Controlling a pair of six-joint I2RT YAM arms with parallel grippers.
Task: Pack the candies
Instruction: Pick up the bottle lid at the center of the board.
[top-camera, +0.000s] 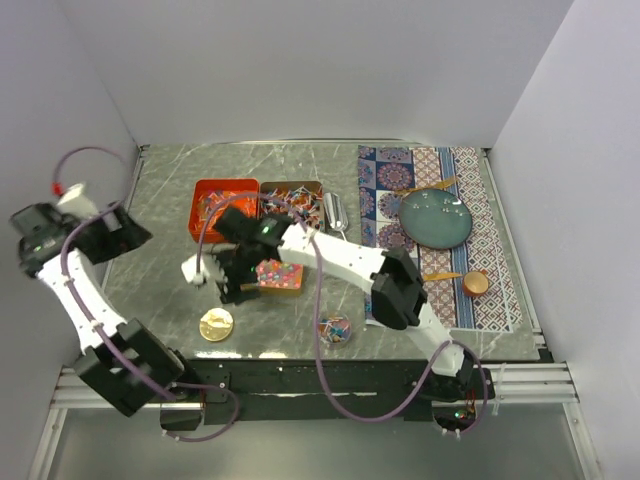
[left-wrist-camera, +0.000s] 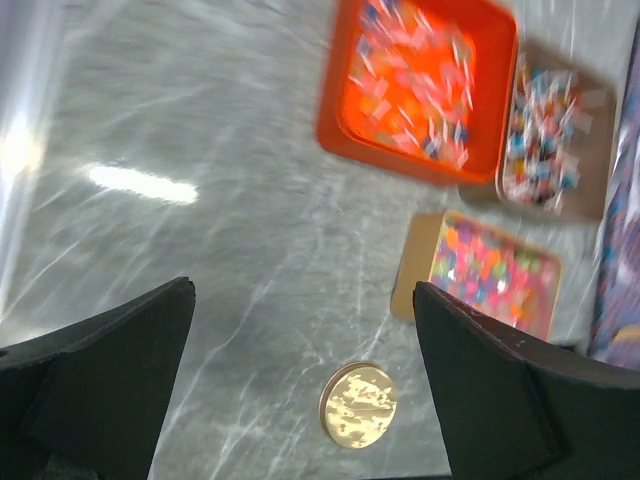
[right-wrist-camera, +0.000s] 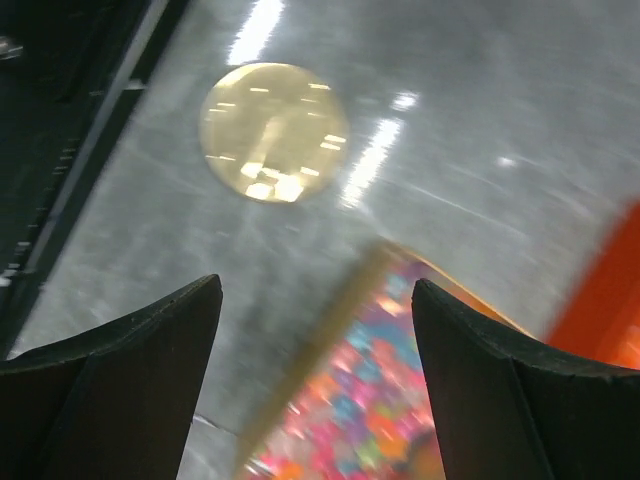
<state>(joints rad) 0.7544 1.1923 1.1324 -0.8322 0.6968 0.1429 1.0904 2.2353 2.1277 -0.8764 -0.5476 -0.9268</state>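
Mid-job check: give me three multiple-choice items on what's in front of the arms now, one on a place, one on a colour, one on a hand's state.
1. Where is the gold disc?
A) on the bare table, near the front edge
B) on a plate
C) inside a tray

2. What colour is the far-left candy tray?
A) blue
B) orange
C) green

3. How is the right hand?
A) shut on a spoon
B) shut on the disc
C) open, empty

Answers: 1 A, it lies alone on the marble. 2 B, its walls are bright orange. 3 C, the right wrist view shows its fingers apart with nothing between.
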